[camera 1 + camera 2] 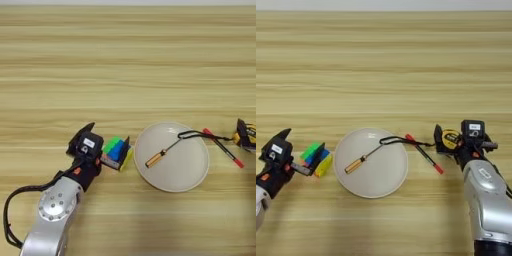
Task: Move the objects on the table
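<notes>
Both end effectors are at the grasp step. The left end effector (107,150) is open left of the cube (116,151), its right finger over it, near the bench's front edge. The right end effector (458,140) brackets the tape (450,139), not visibly pinching. Next: close and lift. The tool (363,160) lies diagonally in the plate (393,182), handle front-left; the pen (425,154) slants front-right.

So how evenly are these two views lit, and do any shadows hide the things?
Left eye view: the light is soft and even, with no glare on the table; the plate casts a thin shadow along its near rim. Right eye view: the same flat light; the cube and tape measure are partly hidden by the left gripper and right gripper, not by shadow.
</notes>
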`<state>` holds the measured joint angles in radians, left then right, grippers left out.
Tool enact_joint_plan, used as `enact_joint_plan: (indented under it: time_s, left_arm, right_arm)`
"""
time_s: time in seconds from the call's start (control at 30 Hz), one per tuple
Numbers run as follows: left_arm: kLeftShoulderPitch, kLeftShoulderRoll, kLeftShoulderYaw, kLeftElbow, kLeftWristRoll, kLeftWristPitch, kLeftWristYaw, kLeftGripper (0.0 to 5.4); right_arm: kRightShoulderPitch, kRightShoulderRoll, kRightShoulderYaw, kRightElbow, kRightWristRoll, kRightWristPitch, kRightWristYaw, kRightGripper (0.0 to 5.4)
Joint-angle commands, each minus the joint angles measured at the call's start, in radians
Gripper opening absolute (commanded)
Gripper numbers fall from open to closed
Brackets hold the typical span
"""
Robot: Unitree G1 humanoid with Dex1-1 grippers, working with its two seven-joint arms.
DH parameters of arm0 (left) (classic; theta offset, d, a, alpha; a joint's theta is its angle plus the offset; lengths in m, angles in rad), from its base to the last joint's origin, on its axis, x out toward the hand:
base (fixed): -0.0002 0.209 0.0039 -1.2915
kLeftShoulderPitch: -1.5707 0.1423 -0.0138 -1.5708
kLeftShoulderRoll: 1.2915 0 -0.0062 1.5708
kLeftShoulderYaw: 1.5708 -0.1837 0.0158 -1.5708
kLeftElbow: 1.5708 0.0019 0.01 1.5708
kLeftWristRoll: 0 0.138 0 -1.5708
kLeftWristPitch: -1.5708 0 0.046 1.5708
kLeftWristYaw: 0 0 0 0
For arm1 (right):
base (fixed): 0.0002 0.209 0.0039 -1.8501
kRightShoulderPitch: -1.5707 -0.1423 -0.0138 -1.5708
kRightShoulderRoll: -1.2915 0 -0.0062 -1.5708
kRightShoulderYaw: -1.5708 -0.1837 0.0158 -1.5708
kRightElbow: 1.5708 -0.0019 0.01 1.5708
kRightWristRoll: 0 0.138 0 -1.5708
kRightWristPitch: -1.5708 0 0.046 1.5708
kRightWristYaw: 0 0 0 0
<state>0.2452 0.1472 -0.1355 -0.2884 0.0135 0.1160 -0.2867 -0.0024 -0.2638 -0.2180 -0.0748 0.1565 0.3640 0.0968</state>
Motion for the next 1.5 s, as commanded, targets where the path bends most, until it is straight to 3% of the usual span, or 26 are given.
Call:
enact_joint_plan:
  time_s: [0.03,0.5,0.7,0.9,1.5]
  left_arm:
    - [-0.016,0.007,-0.023,0.017,0.02,0.037,0.009,5.37]
    - [-0.047,0.012,-0.071,0.071,0.013,0.205,-0.023,5.37]
    - [-0.085,0.01,-0.071,0.107,0.01,0.271,-0.028,5.37]
    - [-0.12,0.004,-0.081,0.156,0.027,0.288,-0.012,5.37]
    - [-0.146,0.011,-0.089,0.251,0.058,0.263,0.026,5.37]
  right_arm:
    - [-0.041,-0.016,0.005,0.057,-0.018,0.007,0.006,5.4]
    - [-0.113,-0.001,0.01,0.121,-0.042,-0.022,-0.014,5.4]
    - [-0.138,0.006,0.015,0.147,-0.054,-0.037,-0.022,5.4]
    - [-0.154,0.016,0.014,0.169,-0.054,-0.062,-0.031,5.4]
    - [-0.142,0.057,0.004,0.135,-0.042,-0.149,-0.036,5.4]
